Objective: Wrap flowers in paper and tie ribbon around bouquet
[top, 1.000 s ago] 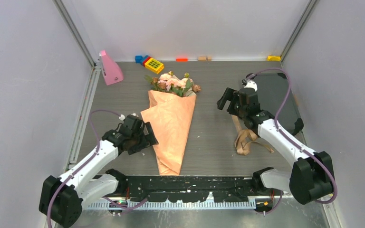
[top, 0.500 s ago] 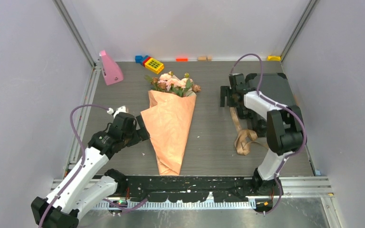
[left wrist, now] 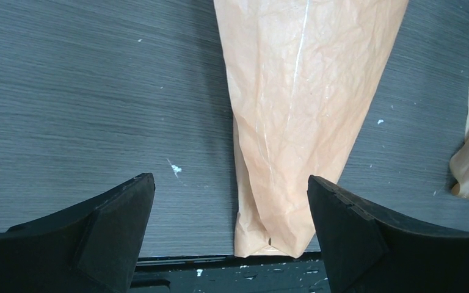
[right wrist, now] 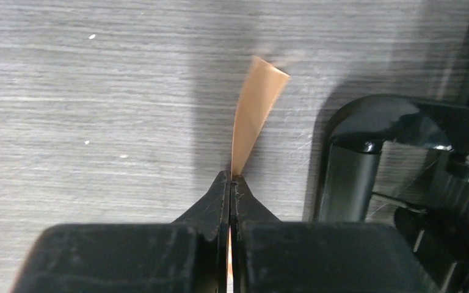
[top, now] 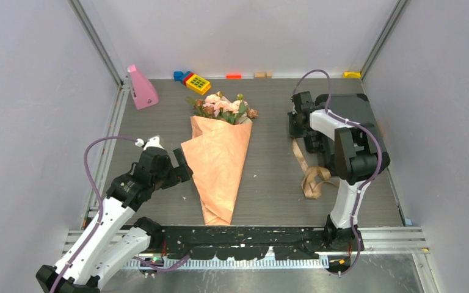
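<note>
The bouquet (top: 218,143) lies mid-frame on the grey surface (top: 269,183), with its roses (top: 223,105) toward the top and the paper cone (top: 217,183) tapering toward the bottom. It is wrapped but not yet tied. At upper right, the right claw (right wrist: 230,180) is clenched on one end of the ribbon (right wrist: 253,110), and the tip pokes out past the fingertips. The rest trails down into a loose heap right of centre. Holding an end, I'd guess, lets it draw the strip over to the cone. The left claw (left wrist: 229,182) hangs released and wide beside the cone's left edge, probably ready to steady it.
</note>
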Available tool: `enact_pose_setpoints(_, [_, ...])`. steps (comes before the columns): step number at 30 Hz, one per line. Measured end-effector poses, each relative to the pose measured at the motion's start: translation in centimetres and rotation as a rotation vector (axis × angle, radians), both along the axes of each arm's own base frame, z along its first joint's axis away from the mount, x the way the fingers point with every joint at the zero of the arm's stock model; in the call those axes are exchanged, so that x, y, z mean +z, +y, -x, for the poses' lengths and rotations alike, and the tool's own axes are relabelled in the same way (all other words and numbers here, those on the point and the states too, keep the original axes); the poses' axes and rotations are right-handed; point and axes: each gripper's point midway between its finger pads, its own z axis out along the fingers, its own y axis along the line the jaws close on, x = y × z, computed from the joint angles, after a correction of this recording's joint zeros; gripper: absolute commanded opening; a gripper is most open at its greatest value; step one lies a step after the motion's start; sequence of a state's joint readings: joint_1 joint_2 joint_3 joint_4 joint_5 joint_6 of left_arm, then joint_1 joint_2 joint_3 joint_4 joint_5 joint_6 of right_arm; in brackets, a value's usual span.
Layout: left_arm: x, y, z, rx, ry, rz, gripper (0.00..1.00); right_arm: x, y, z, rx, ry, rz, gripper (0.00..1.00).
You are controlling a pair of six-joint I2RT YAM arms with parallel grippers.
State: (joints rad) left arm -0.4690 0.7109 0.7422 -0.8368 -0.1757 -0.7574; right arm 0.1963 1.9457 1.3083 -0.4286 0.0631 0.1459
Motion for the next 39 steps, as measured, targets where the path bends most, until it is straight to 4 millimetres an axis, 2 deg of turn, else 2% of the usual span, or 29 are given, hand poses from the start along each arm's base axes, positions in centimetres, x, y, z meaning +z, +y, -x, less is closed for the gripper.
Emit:
enact_pose_setpoints(4, [0.3, -0.7, -0.1, -0.031, -0.01, 0.027, 1.0, 1.0, 1.0, 1.3, 0.019, 0.0, -0.068, 0.01])
enact_pose_setpoints(7, [0.8, -1.8, -0.3, -0.075, -0.026, 0.065, 1.0, 4.0, 2.9, 2.8, 0.038, -0.047, -0.197, 0.01])
enact_pose_setpoints(10, [2.0, -3.7, -0.5, -0.163, -0.061, 0.137, 1.0, 9.5, 5.8, 4.0, 0.091, -0.162, -0.37, 0.01])
enact_pose_setpoints(13, [4.1, -6.6, -0.7, -0.29, -0.121, 0.251, 1.0, 16.9, 10.7, 6.0, 0.232, -0.311, -0.538, 0.01])
enact_pose_setpoints(14, [4.9, -7.7, -0.9, -0.336, -0.145, 0.295, 1.0, 18.7, 12.2, 6.8, 0.284, -0.348, -0.576, 0.01])
enact_pose_setpoints(17, [7.1, -10.7, -1.0, -0.471, -0.204, 0.413, 1.0, 24.0, 17.7, 11.0, 0.468, -0.433, -0.691, 0.01])
enact_pose_setpoints(19, [8.4, -12.1, -1.1, -0.538, -0.23, 0.479, 1.0, 26.2, 20.8, 13.6, 0.561, -0.447, -0.754, 0.01])
enact_pose_setpoints(23, [10.6, -14.0, -1.1, -0.644, -0.3, 0.567, 0.98, 28.3, 24.1, 15.9, 0.612, -0.443, -0.834, 0.01])
enact_pose_setpoints(28, [12.1, -15.2, -1.5, -0.705, -0.373, 0.601, 0.91, 29.4, 26.4, 16.4, 0.588, -0.421, -0.891, 0.01])
enact_pose_setpoints(32, [11.9, -16.5, -2.0, -0.745, -0.38, 0.613, 0.83, 29.7, 28.0, 16.3, 0.565, -0.397, -0.919, 0.01])
enact_pose_setpoints(39, [9.7, -17.5, -3.7, -0.725, -0.343, 0.572, 0.52, 29.4, 30.3, 17.3, 0.577, -0.347, -0.944, 0.01])
